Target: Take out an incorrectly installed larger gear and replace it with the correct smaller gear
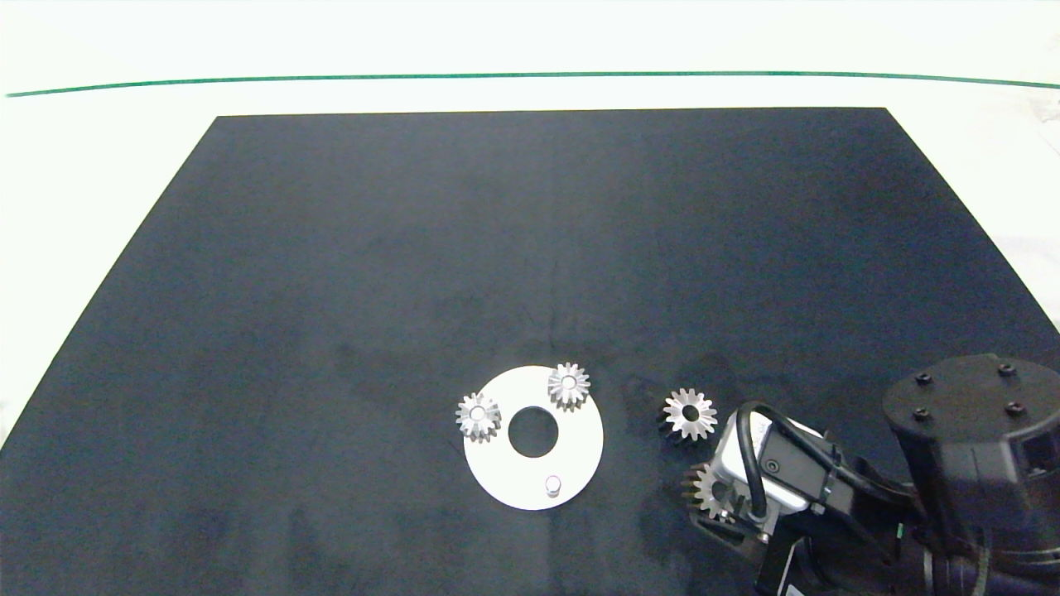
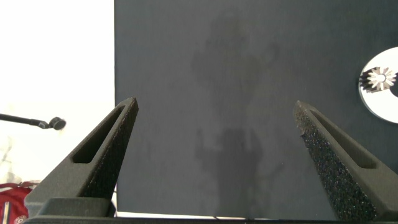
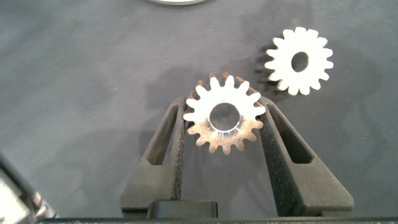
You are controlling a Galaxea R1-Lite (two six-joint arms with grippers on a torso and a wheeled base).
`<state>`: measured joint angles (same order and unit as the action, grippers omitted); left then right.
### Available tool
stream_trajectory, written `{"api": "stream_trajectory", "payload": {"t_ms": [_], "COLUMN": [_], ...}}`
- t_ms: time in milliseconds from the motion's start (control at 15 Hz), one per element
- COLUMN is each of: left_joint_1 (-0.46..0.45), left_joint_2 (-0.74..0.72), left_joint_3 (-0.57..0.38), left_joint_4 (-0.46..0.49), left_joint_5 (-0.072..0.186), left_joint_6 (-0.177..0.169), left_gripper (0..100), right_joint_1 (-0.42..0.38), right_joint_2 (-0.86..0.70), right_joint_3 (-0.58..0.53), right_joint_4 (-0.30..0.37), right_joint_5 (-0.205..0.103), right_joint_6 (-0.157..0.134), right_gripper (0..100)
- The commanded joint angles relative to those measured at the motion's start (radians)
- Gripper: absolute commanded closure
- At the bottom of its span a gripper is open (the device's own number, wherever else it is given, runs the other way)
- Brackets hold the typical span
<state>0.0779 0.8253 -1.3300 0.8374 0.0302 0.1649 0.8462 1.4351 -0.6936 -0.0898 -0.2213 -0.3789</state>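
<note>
Right gripper (image 3: pixel 222 124) is low over the dark mat (image 1: pixel 414 248) at its near right, fingers pinching the smaller gear (image 3: pixel 222 118) by its teeth from 2 sides. The gear sits flat between the pads; it is clear of the mat. In the head view only part of this gear (image 1: pixel 706 491) shows past the wrist.

The larger gear (image 1: pixel 690 414) lies loose on the mat, just beyond the gripper and apart from the round plate (image 1: pixel 571 451). Removal looks done; fitting the replacement remains.

The plate carries 2 small shiny gears (image 1: pixel 569 384) on its far and left rim, plus 1 bare peg (image 1: pixel 552 484) on the near side, likely the target.

Left gripper (image 2: pixel 214 149) is parked off to the mat's left edge, fingers spread wide, holding nothing.

Risks:
- Grip is on tooth tips only; a tilt could let the gear slip or rotate.
- The hole must meet the peg squarely; an off-centre descent could push the unfixed-looking plate.
- The loose larger gear is near the path; a low sweep could knock it.

Room: open mat between gripper and peg on the near side; the far side is tighter.
</note>
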Motion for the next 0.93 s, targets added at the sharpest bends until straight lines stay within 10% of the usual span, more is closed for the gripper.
{"api": "stream_trajectory", "payload": {"t_ms": [67,933], "left_joint_1": [0.000,0.000], "left_joint_2": [0.001,0.000], "left_joint_3": [0.000,-0.001], "left_joint_4": [0.005,0.005], "left_joint_5": [0.000,-0.001], "left_joint_6": [0.001,0.001], "left_gripper": [0,0], "right_joint_1": [0.063,0.160], "right_joint_2": [0.045,0.300], "right_joint_3": [-0.156,-0.432], "right_joint_4": [0.134,0.265], "right_joint_5": [-0.001,-0.001], "right_joint_6": [-0.001,0.037], "right_gripper": [72,72]}}
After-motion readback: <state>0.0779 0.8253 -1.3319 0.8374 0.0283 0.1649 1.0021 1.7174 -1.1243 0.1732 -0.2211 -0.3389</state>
